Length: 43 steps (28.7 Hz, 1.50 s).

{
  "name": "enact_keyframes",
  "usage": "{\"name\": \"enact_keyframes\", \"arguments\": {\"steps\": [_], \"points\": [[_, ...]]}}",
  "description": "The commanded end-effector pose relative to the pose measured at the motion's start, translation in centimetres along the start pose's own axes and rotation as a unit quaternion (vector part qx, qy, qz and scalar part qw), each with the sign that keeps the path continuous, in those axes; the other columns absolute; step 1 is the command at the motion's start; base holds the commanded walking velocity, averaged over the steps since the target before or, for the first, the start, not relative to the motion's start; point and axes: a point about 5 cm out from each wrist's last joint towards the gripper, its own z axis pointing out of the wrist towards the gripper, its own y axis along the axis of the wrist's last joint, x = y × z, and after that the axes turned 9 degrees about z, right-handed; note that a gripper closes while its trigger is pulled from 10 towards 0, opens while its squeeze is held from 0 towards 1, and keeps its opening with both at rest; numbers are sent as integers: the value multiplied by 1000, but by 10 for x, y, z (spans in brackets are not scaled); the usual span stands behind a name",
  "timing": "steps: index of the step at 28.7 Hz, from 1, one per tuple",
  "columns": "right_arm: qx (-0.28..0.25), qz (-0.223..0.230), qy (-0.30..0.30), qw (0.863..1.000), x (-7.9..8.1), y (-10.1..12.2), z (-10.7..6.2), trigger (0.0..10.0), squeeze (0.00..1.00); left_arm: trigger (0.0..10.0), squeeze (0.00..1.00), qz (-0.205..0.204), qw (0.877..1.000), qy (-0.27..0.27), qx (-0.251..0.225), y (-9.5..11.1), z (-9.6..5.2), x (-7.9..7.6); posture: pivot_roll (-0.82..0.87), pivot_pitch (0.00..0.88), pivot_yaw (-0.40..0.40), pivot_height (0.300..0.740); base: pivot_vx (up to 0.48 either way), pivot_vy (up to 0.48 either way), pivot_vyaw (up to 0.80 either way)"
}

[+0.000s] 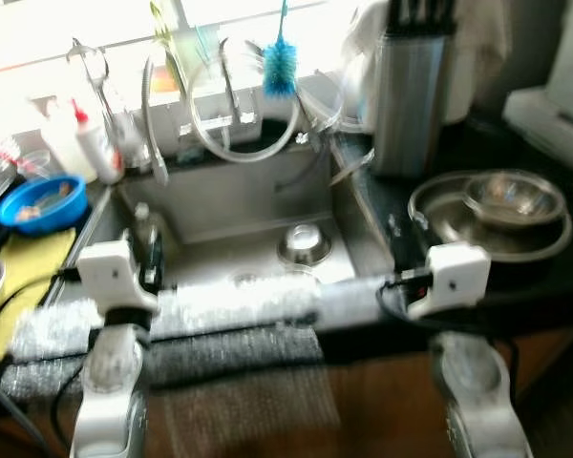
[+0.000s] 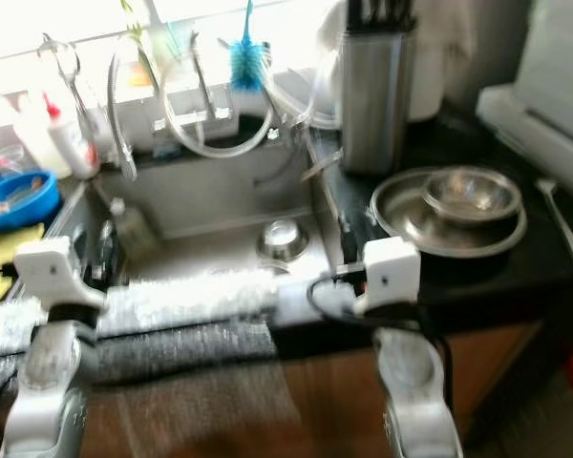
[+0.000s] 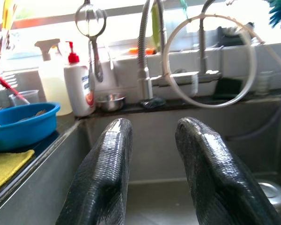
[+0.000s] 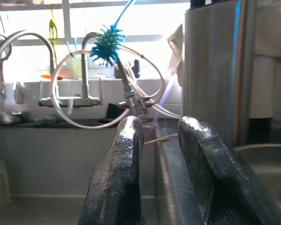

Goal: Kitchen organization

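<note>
So, both arms up at the sink (image 1: 220, 205) edge. Left gripper (image 3: 152, 154) is over the basin's 9 o'clock side, fingers spread w/ nothing btwn them. Right gripper (image 4: 161, 159) sits at the 3 o'clock rim, also spread, empty. Small steel bowl (image 1: 303, 243) lies in the basin near the right wall. Stacked steel bowls (image 1: 497, 205) on the counter at 3 o'clock, blue bowl (image 1: 43, 202) at 9, knife block (image 1: 411, 91) at 1.

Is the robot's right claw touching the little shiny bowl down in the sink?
Apart. In the right eye view, the right claw sits over the sink's edge, with bare sink floor between it and the small bowl.
</note>
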Motion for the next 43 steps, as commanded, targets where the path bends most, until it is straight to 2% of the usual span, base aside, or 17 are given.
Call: {"name": "enact_keyframes", "arguments": {"steps": [1, 14, 21, 24, 29, 39, 43], "points": [[1, 0, -2, 1000, -1, 2, 0, 10000, 0, 10000, 0, 10, 1000, -2, -4, 2, 2, 0, -133, 0, 153, 740, 0, 0, 0], [2, 2, 1, 1000, 0, 2, 1, 10000, 0, 10000, 0, 5, 1000, -2, -5, 2, 4, -2, -134, 0, 154, 740, 0, 0, 0], [7, 2, 5, 1000, 0, 2, 1, 10000, 0, 10000, 0, -8, 1000, -15, 3, -2, 4, -11, -152, 0, 140, 740, 0, 0, 0], [14, 0, 7, 1000, -2, 2, -1, 10000, 0, 10000, 0, -25, 1000, -10, 10, -6, 1, -18, -172, 0, 116, 740, 0, 0, 0], [15, -2, 15, 1000, -2, 5, 1, 10000, 0, 10000, 0, -35, 999, -1, 12, -8, 1, -20, -179, 0, 87, 740, 0, 0, 0], [25, -11, 33, 999, -11, 6, 3, 10000, 0, 10000, 0, -41, 999, 19, 17, -11, -6, -22, -149, 0, 36, 740, 0, 0, 0], [25, -7, 37, 999, -8, 8, 7, 10000, 0, 10000, 0, -40, 999, 22, 17, -12, -7, -21, -144, 0, 19, 740, 0, 0, 0]]}}
